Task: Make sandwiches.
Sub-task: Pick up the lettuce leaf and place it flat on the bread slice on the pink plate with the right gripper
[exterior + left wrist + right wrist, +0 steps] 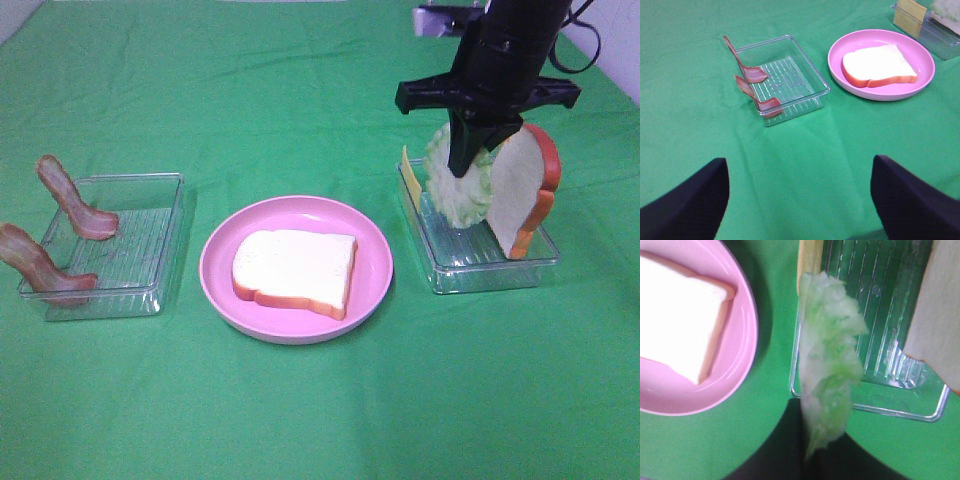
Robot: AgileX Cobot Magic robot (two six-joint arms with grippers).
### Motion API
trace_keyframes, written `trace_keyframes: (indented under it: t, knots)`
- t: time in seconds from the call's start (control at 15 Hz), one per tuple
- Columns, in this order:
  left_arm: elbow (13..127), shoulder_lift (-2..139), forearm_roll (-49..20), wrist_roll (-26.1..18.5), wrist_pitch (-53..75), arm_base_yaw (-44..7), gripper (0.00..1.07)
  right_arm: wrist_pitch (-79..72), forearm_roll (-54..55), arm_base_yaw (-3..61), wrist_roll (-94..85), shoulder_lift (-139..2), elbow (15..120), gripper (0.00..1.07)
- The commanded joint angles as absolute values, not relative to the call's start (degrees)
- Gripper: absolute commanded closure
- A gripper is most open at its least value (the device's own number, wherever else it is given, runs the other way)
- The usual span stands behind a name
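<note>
a creased green cloth (250, 90) fills the view under soft even light, with a pale surface (12, 14) beyond its far corners.

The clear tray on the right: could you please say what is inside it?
A leaning bread slice, a cheese slice and lettuce pinched by the right gripper, which hides the rear.

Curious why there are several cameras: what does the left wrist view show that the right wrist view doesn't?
Only left wrist: two bacon strips on the left tray, and the open left gripper. Only right wrist: the right gripper shut on the lettuce, plus a leaning bread slice. Both: the plate with a flat slice, the cheese, the right tray.
</note>
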State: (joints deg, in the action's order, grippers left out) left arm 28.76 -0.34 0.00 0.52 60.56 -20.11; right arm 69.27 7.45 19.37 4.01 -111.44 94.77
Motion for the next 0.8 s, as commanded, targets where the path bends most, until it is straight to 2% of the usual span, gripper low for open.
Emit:
trace_keyframes:
  t: [0.07,0.13,0.4,0.47,0.8]
  knots:
    - [28.59,-1.32,0.0,0.4,59.93,-20.17,0.32,70.65,7.91,19.48,4.35,-107.2,95.11,1.07]
    - [28.59,-1.32,0.0,0.4,59.93,-20.17,0.32,70.65,7.91,19.48,4.35,-107.2,95.11,1.07]
    - [28.59,-1.32,0.0,0.4,59.93,-20.17,0.32,68.3,28.53,19.6,-6.53,-102.79,94.94,1.07]
    - [28.59,-1.32,0.0,0.4,59.93,-20.17,0.32,64.23,35.52,21.37,-10.08,-103.19,93.11,1.07]
    - [28.59,-1.32,0.0,0.4,59.93,-20.17,0.32,56.38,42.11,31.63,-12.09,-112.07,91.33,1.07]
